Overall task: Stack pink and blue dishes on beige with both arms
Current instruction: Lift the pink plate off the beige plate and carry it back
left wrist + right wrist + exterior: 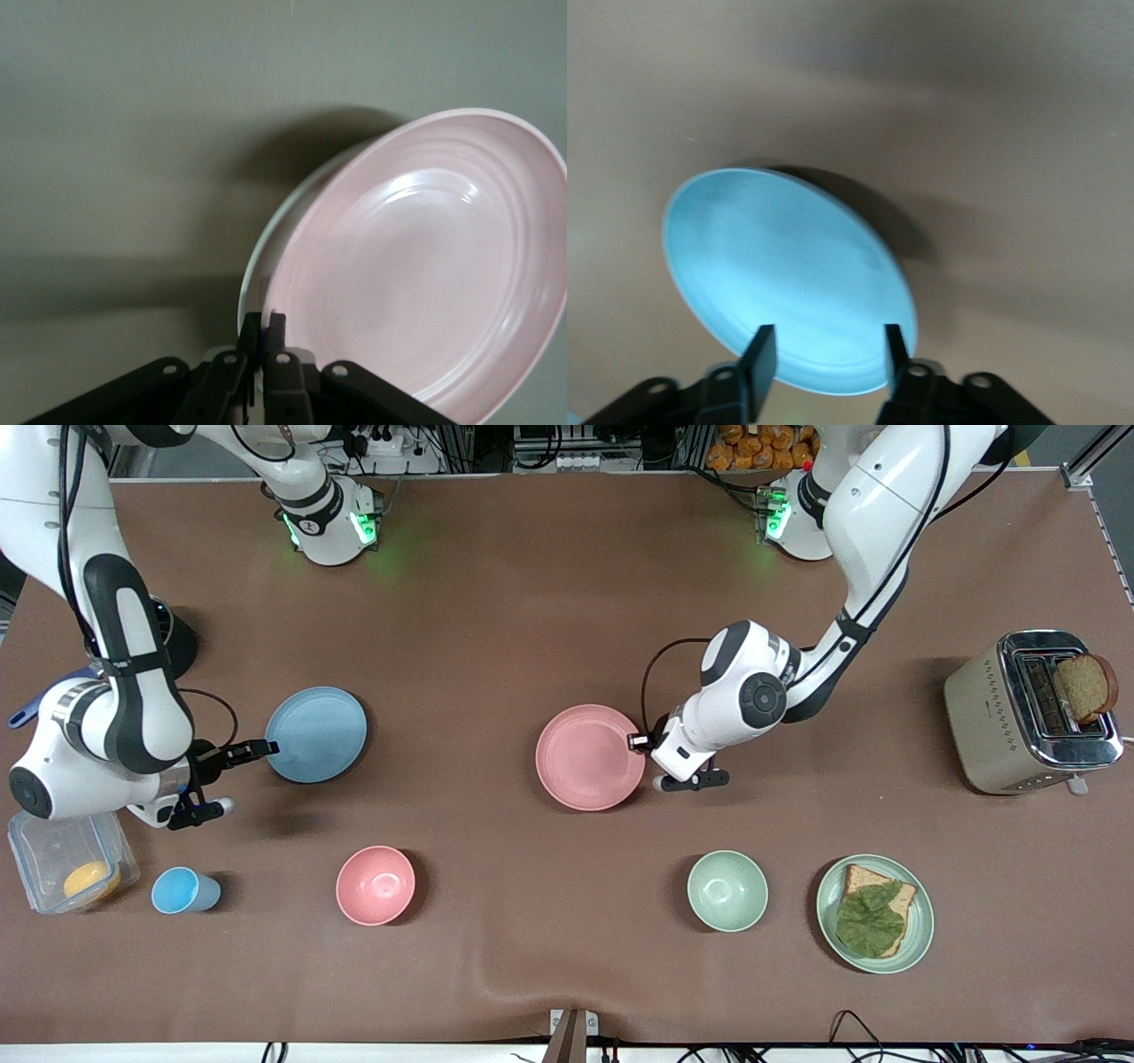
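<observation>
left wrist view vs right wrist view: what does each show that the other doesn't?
Only the left wrist view: the flat round pale pink plate, tilted, with a pale rim showing under its edge, and the left gripper, fingers shut on the pink rim. Only the right wrist view: the flat round light blue plate between the open fingers of the right gripper. Both show the brown tabletop.

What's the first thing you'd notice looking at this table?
Two white robot arms, each at a plate. The left gripper has its fingers shut on the rim of the pink plate mid-table, which is held above a pale plate. The right gripper, fingers open, is at the edge of the blue plate toward the right arm's end.
</observation>
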### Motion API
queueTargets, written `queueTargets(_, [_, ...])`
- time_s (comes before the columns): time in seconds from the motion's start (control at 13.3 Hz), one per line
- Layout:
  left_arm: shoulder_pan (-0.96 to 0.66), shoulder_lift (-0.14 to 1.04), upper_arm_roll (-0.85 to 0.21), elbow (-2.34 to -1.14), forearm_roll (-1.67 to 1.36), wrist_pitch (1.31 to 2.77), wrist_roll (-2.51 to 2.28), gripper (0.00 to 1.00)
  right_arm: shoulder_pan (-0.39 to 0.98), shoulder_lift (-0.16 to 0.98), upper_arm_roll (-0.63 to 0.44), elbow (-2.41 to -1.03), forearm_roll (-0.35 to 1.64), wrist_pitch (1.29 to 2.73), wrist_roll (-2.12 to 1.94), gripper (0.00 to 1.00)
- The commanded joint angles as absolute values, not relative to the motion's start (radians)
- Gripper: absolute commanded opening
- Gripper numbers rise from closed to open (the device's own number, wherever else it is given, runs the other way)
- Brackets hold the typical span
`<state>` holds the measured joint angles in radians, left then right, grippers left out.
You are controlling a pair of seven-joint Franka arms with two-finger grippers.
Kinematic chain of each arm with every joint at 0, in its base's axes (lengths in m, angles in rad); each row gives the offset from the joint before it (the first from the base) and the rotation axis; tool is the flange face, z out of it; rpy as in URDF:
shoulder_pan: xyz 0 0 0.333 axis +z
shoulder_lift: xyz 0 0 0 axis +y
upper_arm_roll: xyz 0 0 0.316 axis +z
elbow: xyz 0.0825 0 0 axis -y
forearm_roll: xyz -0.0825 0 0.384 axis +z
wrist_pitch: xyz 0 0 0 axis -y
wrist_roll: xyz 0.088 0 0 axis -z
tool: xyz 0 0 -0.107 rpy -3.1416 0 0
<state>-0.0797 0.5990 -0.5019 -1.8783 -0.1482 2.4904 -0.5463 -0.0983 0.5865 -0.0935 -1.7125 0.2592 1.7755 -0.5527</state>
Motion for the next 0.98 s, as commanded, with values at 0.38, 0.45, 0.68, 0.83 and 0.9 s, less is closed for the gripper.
queueTargets(0.38, [0.286,0.354,-0.500,-1.910,0.136,2.128,-0.373,0.00,-0.166,0.640,-0.086,-1.707,0.264,1.793,-0.692,1.00])
queueTargets(0.45, [0.338,0.363,-0.500,-1.916,0.190,2.128,-0.326,0.00,-0.163,0.640,-0.086,-1.718,0.264,1.796,-0.693,1.00])
queueTargets(0.68, [0.515,0.429,-0.500,-1.940,0.255,2.129,-0.181,0.00,-0.164,0.640,-0.086,-1.710,0.265,1.792,-0.690,1.00])
queueTargets(0.83, [0.576,0.445,-0.500,-1.951,0.255,2.131,-0.143,0.00,-0.160,0.630,-0.086,-1.681,0.265,1.783,-0.675,1.00])
queueTargets(0.9, [0.583,0.440,-0.500,-1.957,0.255,2.129,-0.134,0.27,-0.156,0.627,-0.086,-1.658,0.264,1.760,-0.670,1.00])
